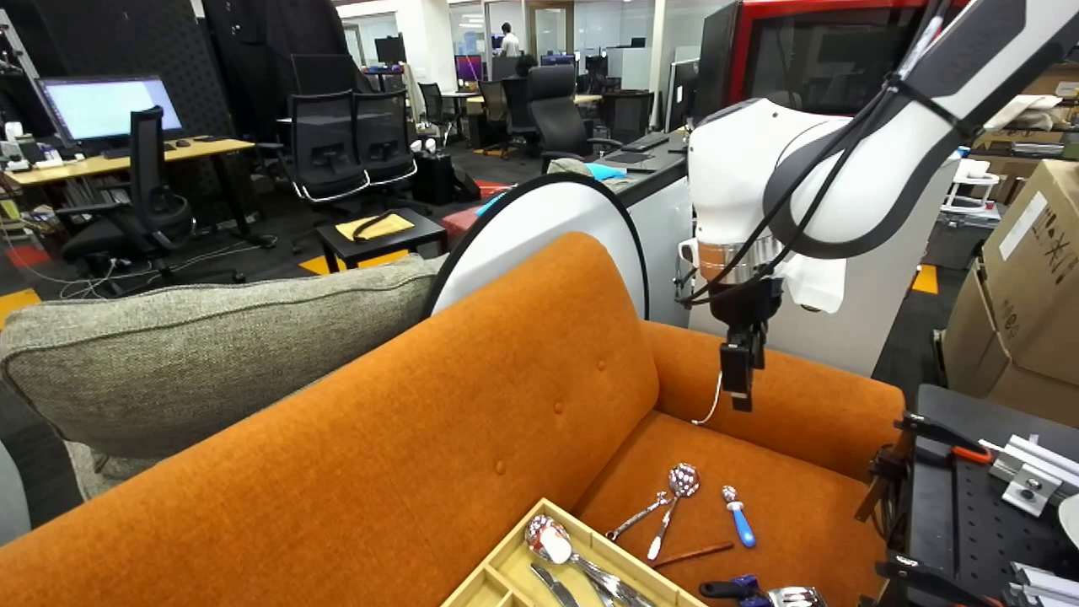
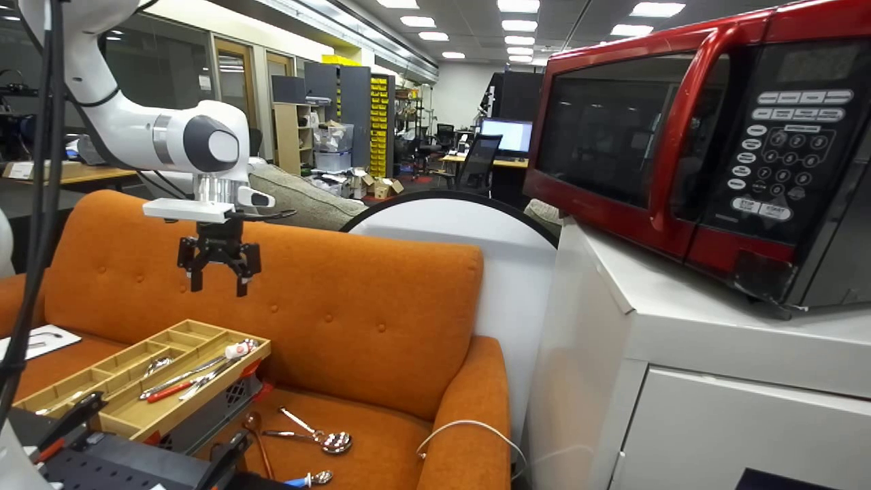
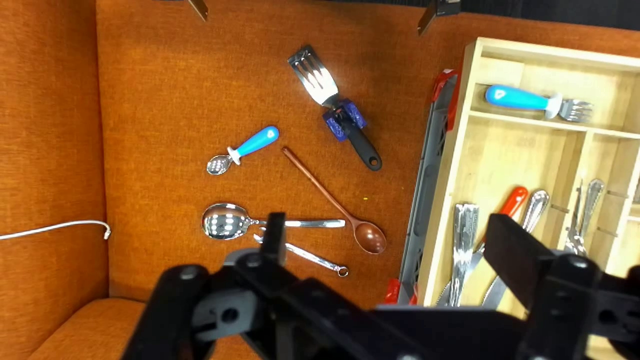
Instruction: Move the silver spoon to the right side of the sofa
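An orange sofa (image 1: 497, 388) of woven-looking fabric stands in an office with black chairs (image 1: 324, 143). On its seat (image 3: 150, 90), between armrest (image 3: 47, 150) and wooden tray (image 3: 505, 150), lies the silver spoon (image 3: 225, 221), bowl toward the armrest, handle toward the tray, long axis nearly level across the wrist view. Its metal is polished, the bowl oval. The end effector (image 2: 218, 284) hangs above, jaws apart.

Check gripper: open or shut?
Open. In an exterior view, the gripper has its fingers well apart; the wrist view shows nothing held between them.
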`<state>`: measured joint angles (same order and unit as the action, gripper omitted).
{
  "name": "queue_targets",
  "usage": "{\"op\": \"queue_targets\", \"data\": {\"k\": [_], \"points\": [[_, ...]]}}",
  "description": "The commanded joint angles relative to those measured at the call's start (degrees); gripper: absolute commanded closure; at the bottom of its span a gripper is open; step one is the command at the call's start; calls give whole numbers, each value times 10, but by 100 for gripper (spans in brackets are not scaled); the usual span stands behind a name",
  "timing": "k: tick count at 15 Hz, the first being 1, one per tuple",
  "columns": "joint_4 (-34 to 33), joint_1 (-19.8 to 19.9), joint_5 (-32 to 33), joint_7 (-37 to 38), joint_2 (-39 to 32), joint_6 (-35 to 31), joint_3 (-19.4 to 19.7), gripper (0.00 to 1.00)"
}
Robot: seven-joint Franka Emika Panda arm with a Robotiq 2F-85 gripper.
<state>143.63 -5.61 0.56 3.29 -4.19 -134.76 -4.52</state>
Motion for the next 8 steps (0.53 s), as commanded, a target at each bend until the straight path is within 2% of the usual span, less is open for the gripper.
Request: {"op": "queue_targets", "data": {"k": [1, 8], "points": [[-2, 3, -22, -9, -15, -18, -3, 0], [-44, 15, -80, -32, -133, -89, -7, 0]]}}
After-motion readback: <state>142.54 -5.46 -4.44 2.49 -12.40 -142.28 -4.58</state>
